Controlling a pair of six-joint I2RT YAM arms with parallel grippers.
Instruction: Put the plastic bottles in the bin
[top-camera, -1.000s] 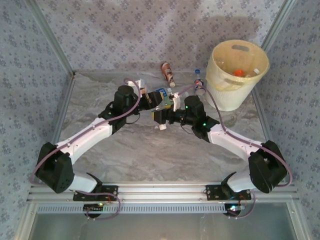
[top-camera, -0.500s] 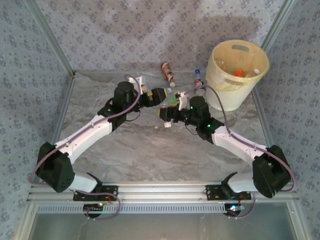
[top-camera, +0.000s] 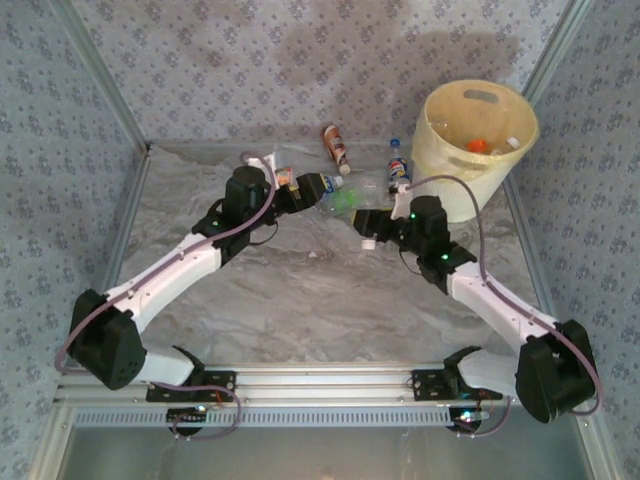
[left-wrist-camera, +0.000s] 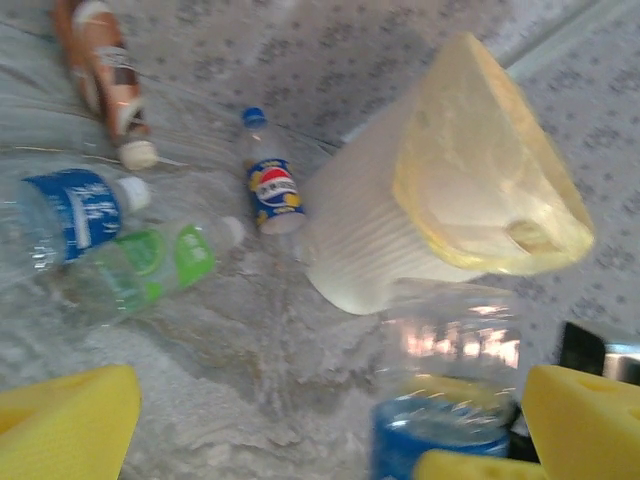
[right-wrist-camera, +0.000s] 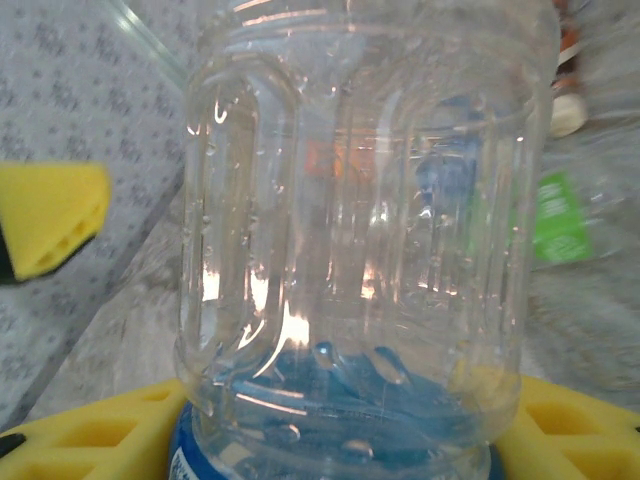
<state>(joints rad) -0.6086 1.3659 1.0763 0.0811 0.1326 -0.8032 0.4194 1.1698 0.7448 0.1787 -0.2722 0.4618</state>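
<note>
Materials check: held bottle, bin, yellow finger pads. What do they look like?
Held bottle: clear glossy thin plastic; ribbed walls, droplets inside, background shows through. Bin: pale yellow plastic, finely ribbed wall, dull sheen, seemingly slightly translucent. Finger pads: matte yellow with moulded hollows; probably foam or soft rubber, can't tell which.

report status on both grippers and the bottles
Left gripper open. Right gripper shut on clear bottle, short of the bin. Four other bottles loose on table; blue-cap bottle close to bin wall, may crowd the approach.

Small bottles (left-wrist-camera: 150, 265) lie scattered beside the upright pale yellow bin (left-wrist-camera: 370, 250)
</note>
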